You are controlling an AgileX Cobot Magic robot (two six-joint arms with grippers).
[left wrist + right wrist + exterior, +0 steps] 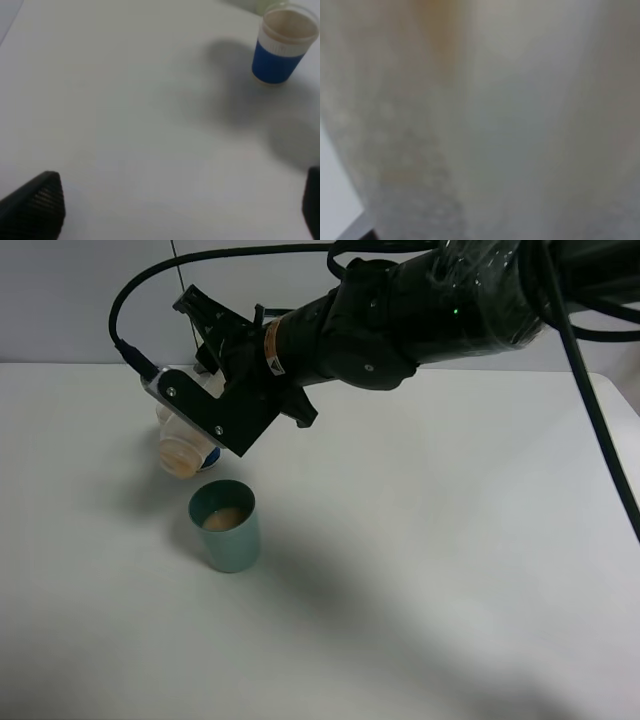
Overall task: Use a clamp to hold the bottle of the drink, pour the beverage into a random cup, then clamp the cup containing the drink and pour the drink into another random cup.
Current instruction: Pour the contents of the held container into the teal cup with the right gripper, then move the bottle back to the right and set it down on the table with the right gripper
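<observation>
Where jaws grip: right clamp [195, 425] pinches the tilted bottle [181, 452], just beside the teal cup [228, 540].
Left clamp [172, 205]: spread, holding nothing.
Room: we see bare table [450, 570] rightward, its far edge close behind.
Count: one bottle, one teal cup, one blue cup [278, 62].

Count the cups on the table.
2. The teal cup stands just in front of the tilted bottle; the blue paper cup stands beside the bottle, mostly hidden in the high view. A pale green shape behind it may be a third.
</observation>
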